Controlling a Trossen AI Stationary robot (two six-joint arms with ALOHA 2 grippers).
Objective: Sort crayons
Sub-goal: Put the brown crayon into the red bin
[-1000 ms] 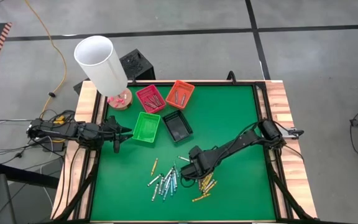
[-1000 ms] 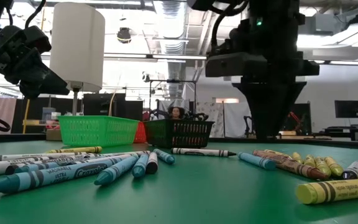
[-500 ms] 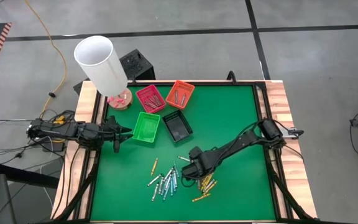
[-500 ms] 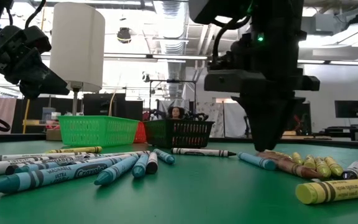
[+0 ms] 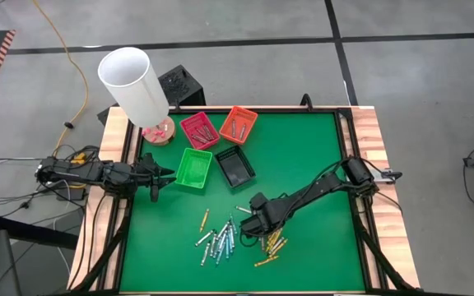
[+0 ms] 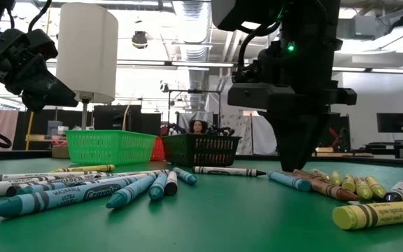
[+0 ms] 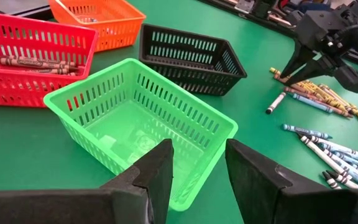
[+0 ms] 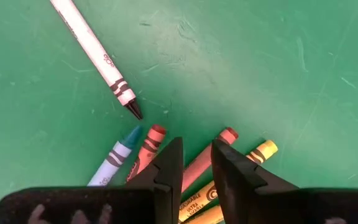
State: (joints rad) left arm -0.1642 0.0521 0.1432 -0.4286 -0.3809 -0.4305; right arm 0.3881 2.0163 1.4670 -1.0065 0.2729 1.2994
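Several crayons lie loose on the green table: a blue and white bunch (image 5: 219, 240) and a yellow and red-brown bunch (image 5: 271, 245). My right gripper (image 5: 257, 226) points down over the second bunch, open by a narrow gap. Its fingertips (image 6: 294, 166) are close to the table. In the right wrist view its fingers (image 8: 166, 168) stand on either side of a red-brown crayon (image 8: 219, 144). My left gripper (image 5: 169, 173) waits open at the table's left edge, facing the green tray (image 7: 142, 118).
Red (image 5: 199, 130), orange (image 5: 238, 124), green (image 5: 193, 168) and black (image 5: 234, 166) trays stand at the far left; the red and orange ones hold crayons. A white cylinder (image 5: 134, 82) stands at the far left corner. A white crayon (image 8: 92, 50) lies apart, beyond my right gripper.
My right gripper has come down a little onto the yellow and red-brown bunch, its fingertips now close to the table. Its finger gap is unchanged.
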